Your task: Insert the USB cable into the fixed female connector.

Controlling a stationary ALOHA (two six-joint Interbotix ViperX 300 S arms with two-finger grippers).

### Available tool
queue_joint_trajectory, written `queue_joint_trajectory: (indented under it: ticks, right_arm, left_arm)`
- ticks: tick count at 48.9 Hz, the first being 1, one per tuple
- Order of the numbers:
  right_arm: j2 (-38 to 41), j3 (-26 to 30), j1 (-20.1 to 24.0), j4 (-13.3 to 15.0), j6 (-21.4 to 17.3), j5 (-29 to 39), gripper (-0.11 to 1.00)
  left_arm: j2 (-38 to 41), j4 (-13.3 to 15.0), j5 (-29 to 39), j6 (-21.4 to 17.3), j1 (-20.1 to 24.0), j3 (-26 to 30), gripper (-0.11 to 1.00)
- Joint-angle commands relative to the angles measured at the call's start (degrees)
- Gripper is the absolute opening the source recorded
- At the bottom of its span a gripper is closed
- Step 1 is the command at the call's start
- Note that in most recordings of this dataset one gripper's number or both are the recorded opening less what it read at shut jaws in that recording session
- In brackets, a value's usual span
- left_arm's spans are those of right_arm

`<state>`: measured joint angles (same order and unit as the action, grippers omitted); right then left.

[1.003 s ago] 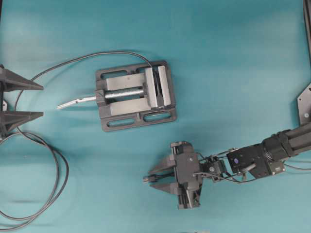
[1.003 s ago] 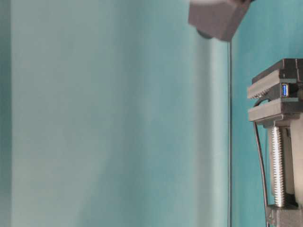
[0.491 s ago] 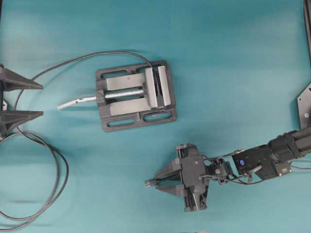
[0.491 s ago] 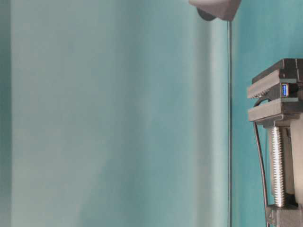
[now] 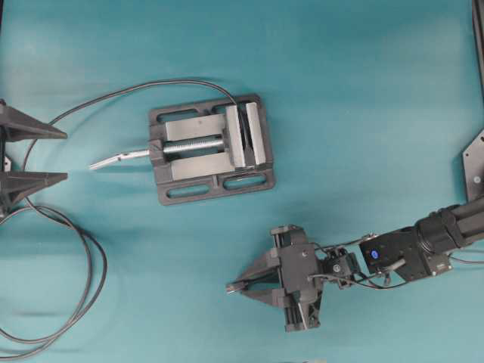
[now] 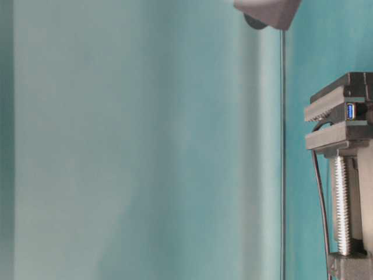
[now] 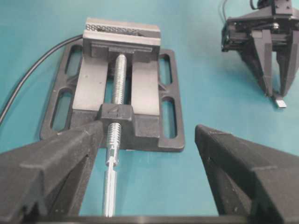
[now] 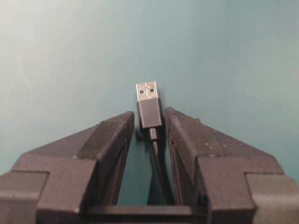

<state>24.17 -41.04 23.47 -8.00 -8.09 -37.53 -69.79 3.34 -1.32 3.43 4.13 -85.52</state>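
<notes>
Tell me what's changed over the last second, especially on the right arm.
The right end effector slid slightly toward the bottom of the overhead view and narrowed around the USB cable; its pads flank the black plug, though contact isn't certain. The left end effector stayed wide open and still. The vise and the fixed female connector clamped in it haven't moved.

one vise (image 5: 210, 148), two cables (one looped (image 5: 68, 287), one USB cable (image 8: 150, 114)), two tools
</notes>
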Motion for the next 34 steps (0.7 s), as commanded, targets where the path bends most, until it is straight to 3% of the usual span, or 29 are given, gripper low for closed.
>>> queue_joint_trajectory:
  ticks: [1,13,34]
  right_arm:
    - [-0.62,0.88,0.62,0.09,-0.09,0.18,0.36]
    - [-0.62,0.53,0.70,0.09,0.44,0.18,0.20]
    - [-0.97,1.14,0.26,-0.62,0.53,0.00,0.20]
  left_arm:
    - [0.88,0.09,-0.44,0.70,0.18,0.62,0.94]
    - [0.88,0.00,-0.44,0.62,0.18,0.53,0.94]
    - [0.88,-0.18,0.00,0.35,0.18,-1.76,0.94]
